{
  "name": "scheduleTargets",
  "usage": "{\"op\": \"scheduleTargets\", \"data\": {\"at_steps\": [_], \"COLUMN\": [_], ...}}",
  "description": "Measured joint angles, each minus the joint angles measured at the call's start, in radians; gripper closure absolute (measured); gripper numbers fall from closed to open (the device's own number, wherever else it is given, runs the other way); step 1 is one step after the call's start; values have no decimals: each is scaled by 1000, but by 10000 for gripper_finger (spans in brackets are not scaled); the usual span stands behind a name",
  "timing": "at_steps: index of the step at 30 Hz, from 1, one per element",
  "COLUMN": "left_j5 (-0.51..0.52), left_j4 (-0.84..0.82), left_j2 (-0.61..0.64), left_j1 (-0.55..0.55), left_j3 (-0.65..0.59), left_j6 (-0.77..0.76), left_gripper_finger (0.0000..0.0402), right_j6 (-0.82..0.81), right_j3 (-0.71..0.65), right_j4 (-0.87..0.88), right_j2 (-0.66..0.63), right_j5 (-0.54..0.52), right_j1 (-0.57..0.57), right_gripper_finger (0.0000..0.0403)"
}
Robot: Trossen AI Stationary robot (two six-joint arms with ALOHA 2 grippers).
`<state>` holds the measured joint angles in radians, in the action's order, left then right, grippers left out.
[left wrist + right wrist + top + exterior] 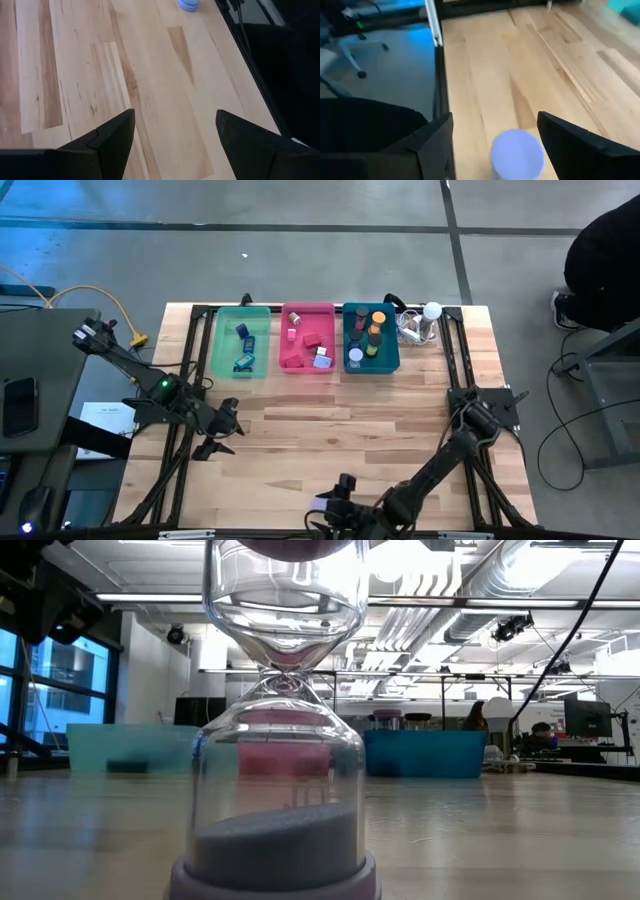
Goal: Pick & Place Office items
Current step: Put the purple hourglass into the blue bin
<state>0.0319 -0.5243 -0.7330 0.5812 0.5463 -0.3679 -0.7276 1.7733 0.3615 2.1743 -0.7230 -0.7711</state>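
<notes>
Low view: a clear hourglass [283, 710] with a lavender base stands right in front of the camera on the wooden tabletop [500, 830], pale lavender sand heaped in its lower bulb. From above, this hourglass [327, 502] sits at the near edge of the tabletop [340, 430], just beside the right gripper [345, 492], whose arm reaches in low from the right. In the right wrist view the right gripper [495, 140] has its fingers [580, 145] spread apart, with the lavender top of the hourglass [516, 154] between them, not clamped.

Farther in, at the left side, the left gripper [222, 430] hovers over bare planks; in its wrist view the fingers [112, 137] are released and empty, the lavender hourglass [188, 4] well apart from them.

At the far edge stand three trays side by side: a green tray [220, 340] with blue and teal blocks [243, 348], a pink tray [290, 350] with red blocks and a blue-lavender block [322, 361], and a teal tray [392, 360] with dark caps and an orange cylinder [378, 317]. A white ball with cables [430, 312] lies just beside the teal tray.

Beyond is grey concrete floor [330, 270]; level across, an open hall with ceiling ducts [480, 590], strip lights and a seated person [477, 718] at a desk.
</notes>
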Motion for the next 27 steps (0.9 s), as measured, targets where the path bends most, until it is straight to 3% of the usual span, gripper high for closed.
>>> {"op": "scheduleTargets", "data": {"at_steps": [23, 27], "left_j5": [0, 0], "left_j4": [39, 38], "left_j2": [0, 0], "left_j1": [0, 0], "left_j3": [-6, -6], "left_j6": [-52, -52], "left_gripper_finger": [130, 130], "right_j6": [17, 2], "right_j3": [0, 0], "right_j4": [100, 94], "right_j2": [44, 51], "right_j5": [23, 66], "right_j1": [33, 44], "right_gripper_finger": [125, 125]}}
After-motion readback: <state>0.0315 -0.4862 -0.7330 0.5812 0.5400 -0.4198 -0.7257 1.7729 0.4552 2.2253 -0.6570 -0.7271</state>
